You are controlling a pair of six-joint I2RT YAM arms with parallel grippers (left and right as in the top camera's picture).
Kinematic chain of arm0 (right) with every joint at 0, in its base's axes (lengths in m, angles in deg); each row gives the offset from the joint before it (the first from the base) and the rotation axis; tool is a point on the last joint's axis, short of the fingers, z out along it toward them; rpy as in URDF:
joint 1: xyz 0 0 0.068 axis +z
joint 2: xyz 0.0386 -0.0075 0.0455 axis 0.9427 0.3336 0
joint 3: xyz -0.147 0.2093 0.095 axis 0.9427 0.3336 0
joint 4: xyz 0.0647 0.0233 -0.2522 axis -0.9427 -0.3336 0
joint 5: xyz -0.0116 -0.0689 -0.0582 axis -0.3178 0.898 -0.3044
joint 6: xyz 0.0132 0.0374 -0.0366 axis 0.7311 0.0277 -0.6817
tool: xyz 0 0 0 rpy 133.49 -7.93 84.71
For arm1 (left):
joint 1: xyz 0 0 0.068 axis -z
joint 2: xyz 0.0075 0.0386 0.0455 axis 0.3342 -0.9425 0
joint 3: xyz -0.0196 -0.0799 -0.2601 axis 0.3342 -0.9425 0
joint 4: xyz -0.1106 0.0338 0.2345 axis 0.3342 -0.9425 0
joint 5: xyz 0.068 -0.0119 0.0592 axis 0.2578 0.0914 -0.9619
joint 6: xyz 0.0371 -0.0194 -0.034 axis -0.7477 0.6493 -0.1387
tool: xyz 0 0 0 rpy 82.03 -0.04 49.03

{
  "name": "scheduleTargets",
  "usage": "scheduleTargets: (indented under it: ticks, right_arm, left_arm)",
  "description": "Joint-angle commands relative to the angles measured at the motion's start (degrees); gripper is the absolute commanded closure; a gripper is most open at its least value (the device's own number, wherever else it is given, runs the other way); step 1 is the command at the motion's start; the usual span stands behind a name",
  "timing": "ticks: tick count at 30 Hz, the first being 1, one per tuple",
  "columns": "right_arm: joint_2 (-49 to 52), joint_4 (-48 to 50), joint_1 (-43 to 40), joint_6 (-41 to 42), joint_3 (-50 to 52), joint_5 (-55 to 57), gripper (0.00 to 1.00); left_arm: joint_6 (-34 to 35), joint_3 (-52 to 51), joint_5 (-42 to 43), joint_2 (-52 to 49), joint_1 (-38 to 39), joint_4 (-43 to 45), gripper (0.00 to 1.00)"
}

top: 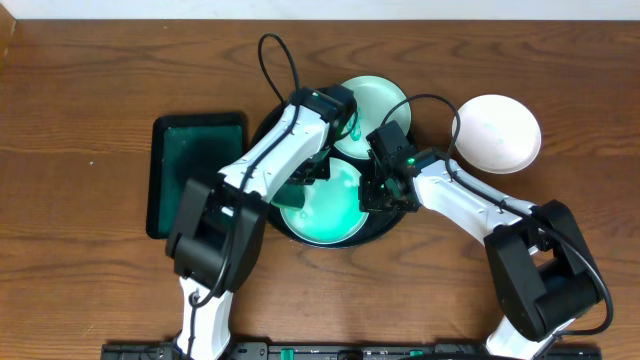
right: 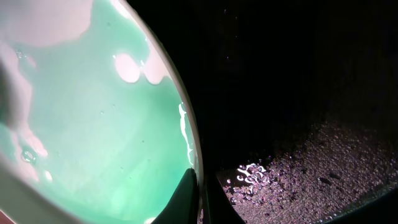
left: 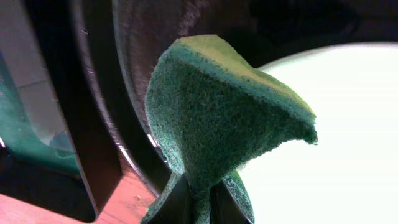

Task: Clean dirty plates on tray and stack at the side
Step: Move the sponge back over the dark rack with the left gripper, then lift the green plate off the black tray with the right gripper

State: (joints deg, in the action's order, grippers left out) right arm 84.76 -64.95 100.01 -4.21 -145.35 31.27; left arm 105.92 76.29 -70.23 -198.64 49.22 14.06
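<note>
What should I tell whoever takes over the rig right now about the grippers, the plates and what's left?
Left gripper: shut on the green sponge, over the tray.
Right gripper: shut on the rim of the green-smeared turquoise plate in the black tray.
Second turquoise plate: at the tray's far edge.
White plate: on the table, right of the tray.
Done: white plate is off the tray.
Left: finish both turquoise plates and stack them at the side.

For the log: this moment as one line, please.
left gripper: shut on green-and-yellow scouring sponge; right gripper: shut on rim of pale turquoise round plate; that plate: on glossy black round tray; white round plate: off tray
</note>
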Motion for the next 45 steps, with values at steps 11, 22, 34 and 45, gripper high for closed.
scheduleTargets:
  ticks: [11, 22, 34, 45]
  right_arm:
    - [0.7, -0.7, 0.1, -2.2, 0.3, 2.0, 0.99]
    - [-2.2, -0.4, 0.2, -7.0, -1.4, 3.2, 0.99]
    - [-12.1, -1.1, 0.5, -14.3, -3.0, 9.1, 0.99]
    - [-20.5, -3.3, 6.3, -20.3, -3.0, 27.7, 0.99]
  left_arm:
    - [-0.9, 2.8, -2.1, 13.7, -15.0, -2.4, 0.93]
    - [-4.1, -1.0, 6.3, 8.4, -30.7, -2.3, 0.93]
    - [-4.5, -1.1, 10.2, 1.6, -31.6, -2.3, 0.93]
    - [-4.5, -1.1, 10.1, 1.5, -31.6, -2.3, 0.93]
